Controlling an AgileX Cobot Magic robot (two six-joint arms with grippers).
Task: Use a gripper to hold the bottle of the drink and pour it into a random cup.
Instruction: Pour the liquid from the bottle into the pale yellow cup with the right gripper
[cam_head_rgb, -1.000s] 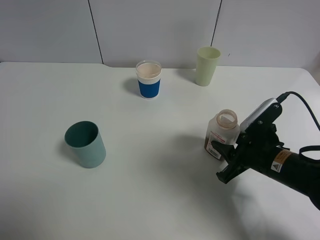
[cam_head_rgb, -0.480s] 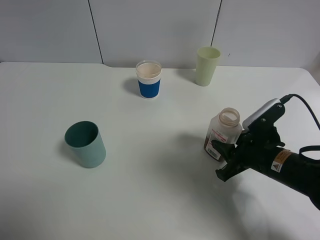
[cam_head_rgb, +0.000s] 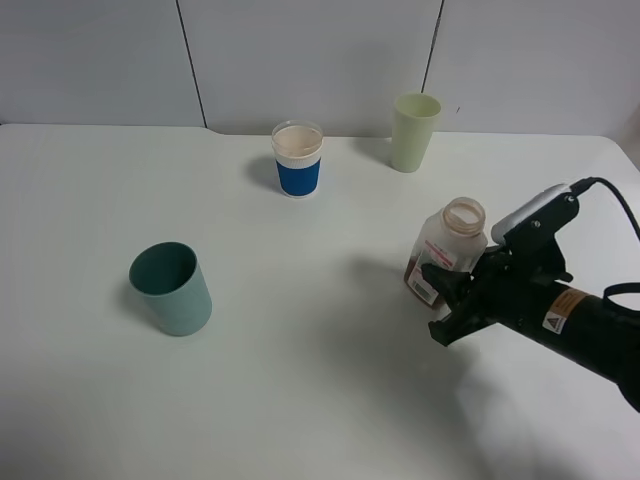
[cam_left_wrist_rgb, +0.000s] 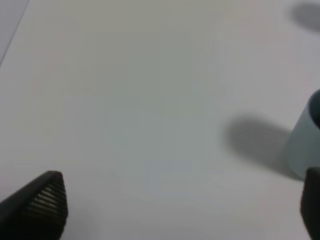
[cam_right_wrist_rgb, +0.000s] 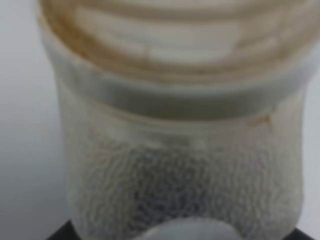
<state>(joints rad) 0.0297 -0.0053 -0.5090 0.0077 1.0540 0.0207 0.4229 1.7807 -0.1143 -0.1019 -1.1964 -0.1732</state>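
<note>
- At 4 o'clock on the white worktop (cam_head_rgb: 300, 400): black right arm (cam_head_rgb: 590, 335) with a small orange-yellow warning sticker (cam_head_rgb: 558, 312), reaching in from the 3 o'clock edge.
- Right jaws closed on the small translucent whitish plastic bottle (cam_head_rgb: 447, 250), gripping low on its body, with one black finger (cam_head_rgb: 437, 275) across the pink-and-white label.
- Bottle open-mouthed and beige-rimmed, tilted with the mouth leaning toward 1 o'clock, some brown liquid low inside. Cannot tell whether its base touches the worktop.
- Seen up close and blurred from the right wrist: threaded neck and frosted wall of the bottle filling the frame.
- At 9 o'clock, well apart from the bottle: teal plastic cup (cam_head_rgb: 172, 290), upright, mouth open.
- Left jaws spread wide with nothing between them, hanging above bare worktop near the teal cup. One ribbed black fingertip (cam_left_wrist_rgb: 47, 200) visible from the left wrist.
- At 12 o'clock: white cup with a blue band (cam_head_rgb: 298, 165), upright, pinkish-beige inside.
- At 1 o'clock, near the far edge: pale green cup (cam_head_rgb: 414, 135), upright.
- Beyond the far edge: pale grey wall panels (cam_head_rgb: 300, 50) with dark seams.
</note>
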